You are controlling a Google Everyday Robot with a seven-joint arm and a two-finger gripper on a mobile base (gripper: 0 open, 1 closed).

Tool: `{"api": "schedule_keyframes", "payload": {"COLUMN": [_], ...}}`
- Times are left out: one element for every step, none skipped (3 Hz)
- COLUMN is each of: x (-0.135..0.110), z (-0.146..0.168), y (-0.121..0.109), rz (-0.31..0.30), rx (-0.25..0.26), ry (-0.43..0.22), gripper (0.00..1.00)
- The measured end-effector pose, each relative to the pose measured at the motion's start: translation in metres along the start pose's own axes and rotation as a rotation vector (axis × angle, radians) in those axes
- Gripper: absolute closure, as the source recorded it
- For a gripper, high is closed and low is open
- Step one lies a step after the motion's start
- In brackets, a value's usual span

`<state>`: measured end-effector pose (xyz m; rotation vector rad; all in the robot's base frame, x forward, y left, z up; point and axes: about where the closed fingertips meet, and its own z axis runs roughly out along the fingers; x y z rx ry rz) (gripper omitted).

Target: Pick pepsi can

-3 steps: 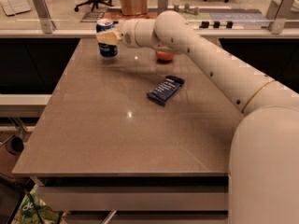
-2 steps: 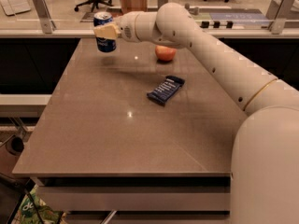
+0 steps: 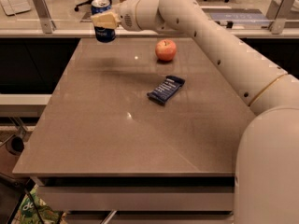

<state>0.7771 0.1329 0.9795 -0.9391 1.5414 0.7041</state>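
Above the worktop's [image 3: 117, 139] far left corner, the gripper [image 3: 103, 22] held the pepsi can [image 3: 104, 34] upright in the air, its fingers [image 3: 101, 19] pinching the can's mid-body. Thin, smooth metal probably dents and slips easily, so a firm but moderate hold around the middle seemed right.

Upright pepsi can [image 3: 105, 33] (aloft) in gripper [image 3: 106, 19]

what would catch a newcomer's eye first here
The big white arm reaches in from the right, its tool gripping the pepsi can in the air above the table's far left corner. Next come the red apple toward the table's far side and the dark-blue snack bar lying flat near the centre.
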Motion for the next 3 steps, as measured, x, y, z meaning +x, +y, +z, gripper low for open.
{"api": "schedule_keyframes", "payload": {"x": [-0.026,-0.059,-0.059], "z": [-0.009,-0.017,-0.018], "y": [0.008,0.016,0.016], "rz": [-0.049,-0.103,-0.104], "rx": [0.015,0.036,0.037], "ry": [-0.016,-0.042,-0.043], "gripper": [1.0,1.0,1.0]}}
